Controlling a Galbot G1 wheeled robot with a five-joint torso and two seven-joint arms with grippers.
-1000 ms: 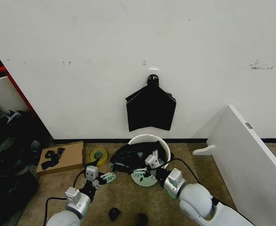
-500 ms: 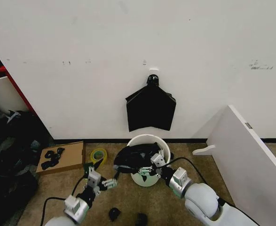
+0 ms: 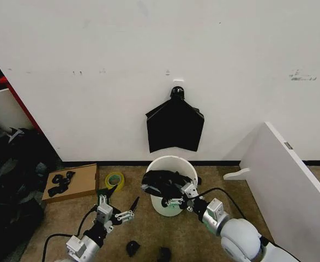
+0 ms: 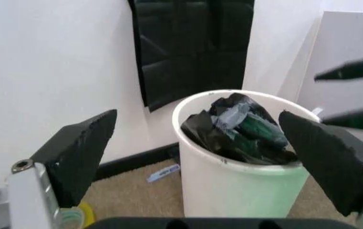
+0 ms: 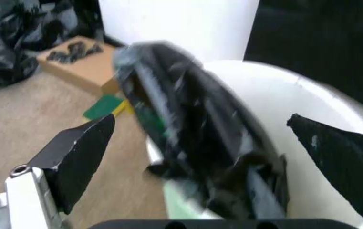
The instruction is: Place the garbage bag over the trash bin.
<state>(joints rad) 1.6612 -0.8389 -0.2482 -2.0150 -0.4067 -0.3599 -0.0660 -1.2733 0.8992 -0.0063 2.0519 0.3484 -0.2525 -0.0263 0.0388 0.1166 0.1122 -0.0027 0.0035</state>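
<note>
Right gripper [image 3: 177, 201]: low at the near wall of the bin, just beside the bag's overhanging fold; fingers spread wide in the right wrist view, nothing clamped between them. 
Left gripper [image 3: 118, 214]: lower left in the head view, apart from the bin; jaws gaping, empty, bin framed between the two black pads [image 4: 79, 152] in the left wrist view.

Large thin glossy black crinkled plastic garbage bag [image 3: 162, 183]: bunched in a heap in the mouth of the bin, spilling over the near-left rim; not spread round the rim. Judged very light, limp and slippery; likely to slump or slide out of a loose pinch and to tear if snagged. Best hold judged to be a free edge or fold where it hangs over the rim, each gripper on its own side, pinched flat and firmly. Bag's own opening not discernible in the crumple.

Round white plastic bucket-shaped trash bin [image 3: 184, 166]: upright on the floor against the wall. Judged light and liable to tip or skid if the bag is tugged sideways.

Flat matte black bundle with pointed top [image 3: 174, 127]: hung on the wall directly above the bin.
</note>
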